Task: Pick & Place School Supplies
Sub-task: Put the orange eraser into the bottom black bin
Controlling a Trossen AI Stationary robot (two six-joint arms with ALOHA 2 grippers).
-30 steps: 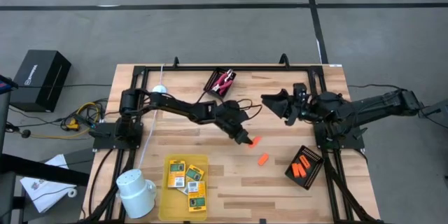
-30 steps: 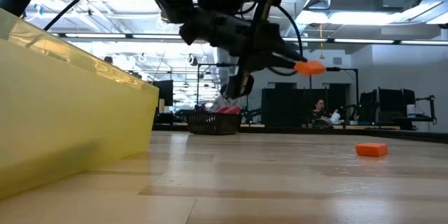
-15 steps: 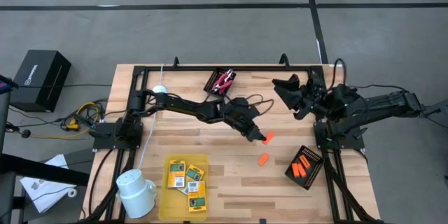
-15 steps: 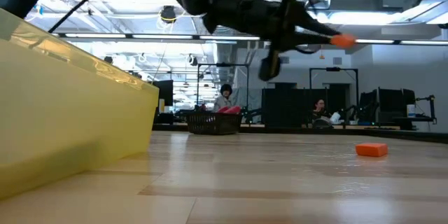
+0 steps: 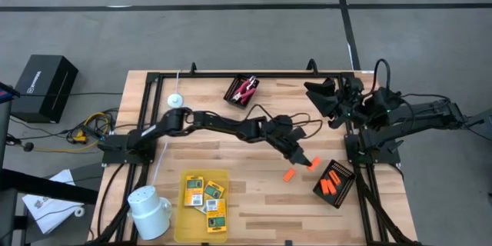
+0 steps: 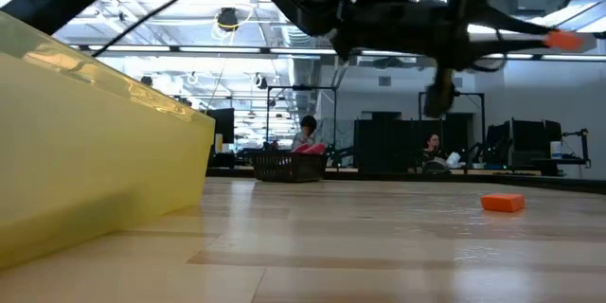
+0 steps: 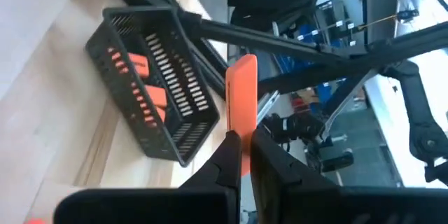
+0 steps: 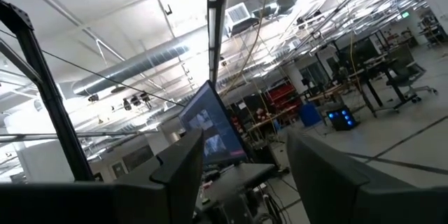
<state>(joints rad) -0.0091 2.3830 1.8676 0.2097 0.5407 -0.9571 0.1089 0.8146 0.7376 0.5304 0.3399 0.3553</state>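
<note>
My left gripper (image 5: pixel 307 160) is shut on a stubby orange piece (image 5: pixel 314 161) and hovers just left of the black mesh basket (image 5: pixel 334 182), which holds several orange pieces. A second orange piece (image 5: pixel 289 174) lies flat on the wood, also seen in the low view (image 6: pixel 502 203). Several yellow-and-green packets (image 5: pixel 206 197) lie in the yellow tray (image 5: pixel 184 215). The red-handled tool (image 5: pixel 246 88) sits in a second black basket (image 5: pixel 233 92) at the far edge. My right gripper (image 5: pixel 321 96) is open and raised at the far right, pointing up into the room (image 8: pixel 241 182). My left gripper pinches the orange piece by its lower end (image 7: pixel 241 150) between its two fingers (image 7: pixel 225 164). The rest of the piece (image 7: pixel 241 91) sticks out straight past the fingertips. It is lifted clear of the table (image 6: pixel 565 41), with the fingers slanting down toward the table's right side.
A white mug (image 5: pixel 150 211) stands at the near left corner beside the yellow tray. A small white disc (image 5: pixel 176 100) lies near the left arm's base. Black frame rails (image 5: pixel 254 73) run along the far edge. Bare wood (image 5: pixel 254 192) lies between tray and right basket.
My left gripper has carried the orange piece through the air toward the table's right and slightly near edge, reaching the black basket of orange pieces. My right arm has drawn back toward the far right corner. The loose orange piece has stayed put.
</note>
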